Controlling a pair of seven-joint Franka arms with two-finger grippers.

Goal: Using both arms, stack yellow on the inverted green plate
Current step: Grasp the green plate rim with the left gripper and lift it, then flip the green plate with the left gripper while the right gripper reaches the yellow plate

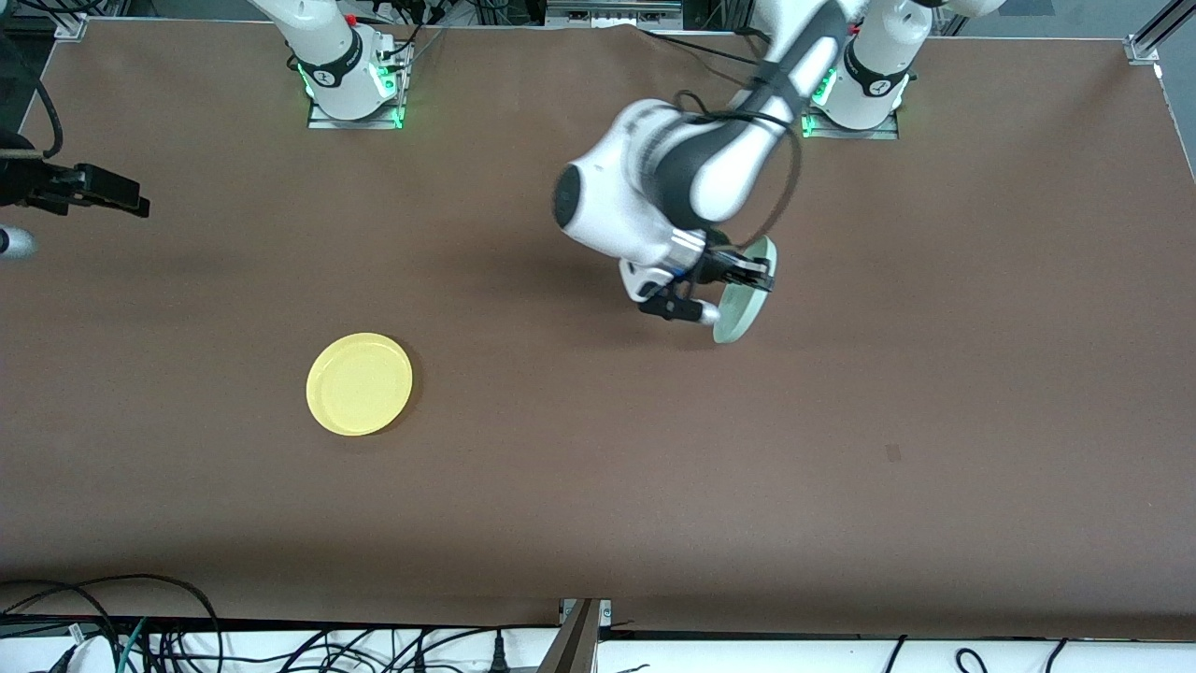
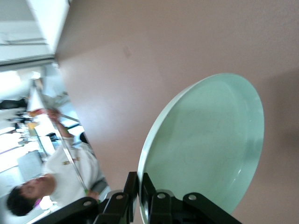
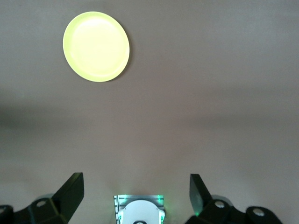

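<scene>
Left hand clamps the rim of the green plate, holding it on edge above the worktop, while the yellow plate lies flat toward the right arm's end, where the right hand waits, fingers spread.

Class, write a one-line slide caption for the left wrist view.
Left gripper pinches the green plate by its rim, holding it on edge above the brown table.

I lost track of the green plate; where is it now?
The green plate is tilted on edge, pinched at its rim by the left gripper over the table's middle, apart from the yellow plate.
</scene>
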